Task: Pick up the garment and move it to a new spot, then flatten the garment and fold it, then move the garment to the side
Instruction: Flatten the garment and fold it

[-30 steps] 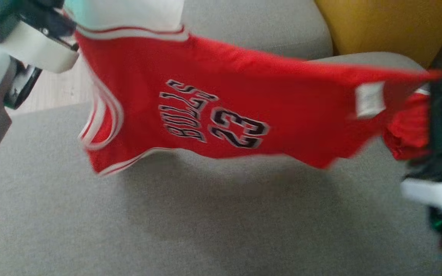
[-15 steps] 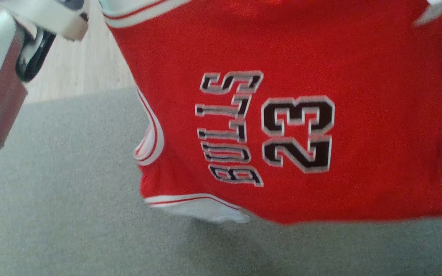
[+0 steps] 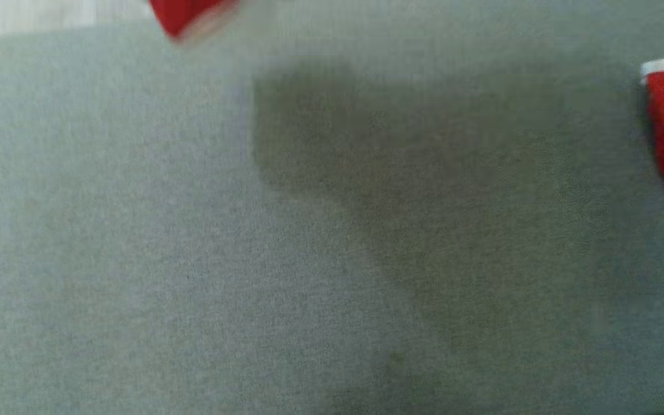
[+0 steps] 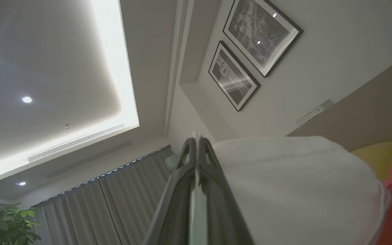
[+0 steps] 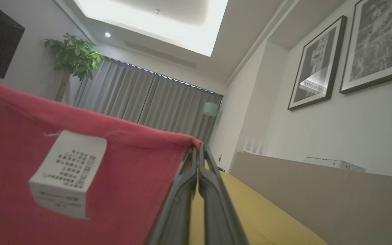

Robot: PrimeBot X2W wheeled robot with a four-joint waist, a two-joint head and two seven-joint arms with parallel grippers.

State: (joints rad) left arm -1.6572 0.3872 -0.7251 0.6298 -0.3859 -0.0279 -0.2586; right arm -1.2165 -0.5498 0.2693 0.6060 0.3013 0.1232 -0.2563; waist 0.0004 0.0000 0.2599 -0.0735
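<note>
Your left gripper (image 4: 196, 137) is pinched tight on a thin white edge of the red jersey (image 5: 131, 183), and a white panel of it bulges off to the right of the fingers. Your right gripper (image 5: 198, 149) has its fingers squeezed together on a red hem corner, with the white care label (image 5: 68, 173) hanging just left of them. Both grippers point up toward the ceiling. In the head view, a blurry red scrap pokes in at the top, left of centre. Another red piece with white trim sits at the right edge. Between them is grey cushion (image 3: 136, 230) with a dark shadow (image 3: 395, 173) across its middle.
</note>
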